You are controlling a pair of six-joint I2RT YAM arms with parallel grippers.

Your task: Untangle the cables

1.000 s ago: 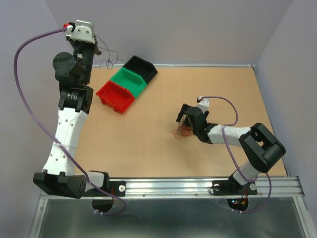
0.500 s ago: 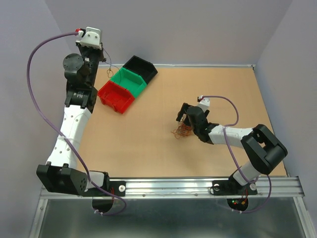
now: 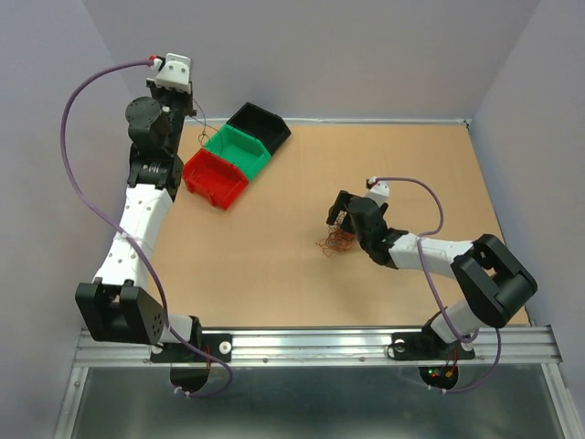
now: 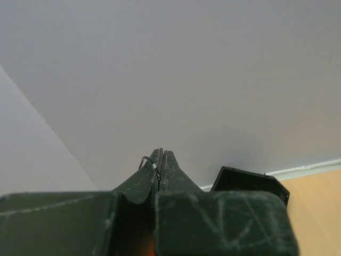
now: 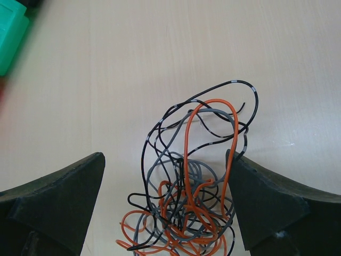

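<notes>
Most of the cables (image 5: 187, 198) lie in one loose knot on the table (image 3: 274, 265), right of its middle and well apart from the bins. Orange loops, black strands with pale bands and grey ones are all wound through each other. I have the right jaws spread wide and low over that knot, one finger on either side of it. The tall orange loop (image 5: 216, 100) runs up along the inner edge of the finger on the right of the wrist view (touching or just beside, I cannot tell).

One thin dark wire (image 4: 145, 158) is away from the rest, pinched at the very tips of the left jaws, which are pressed together on it. The left arm (image 3: 137, 219) is stretched to the far left corner and holds those jaws raised against the grey wall (image 4: 186, 69). From above, the wire hangs from them as a fine thread near the red bin (image 3: 212, 177). The green bin (image 3: 239, 150) sits touching the red one. The black bin (image 3: 261, 124) is behind it, its rim showing in the left wrist view.
</notes>
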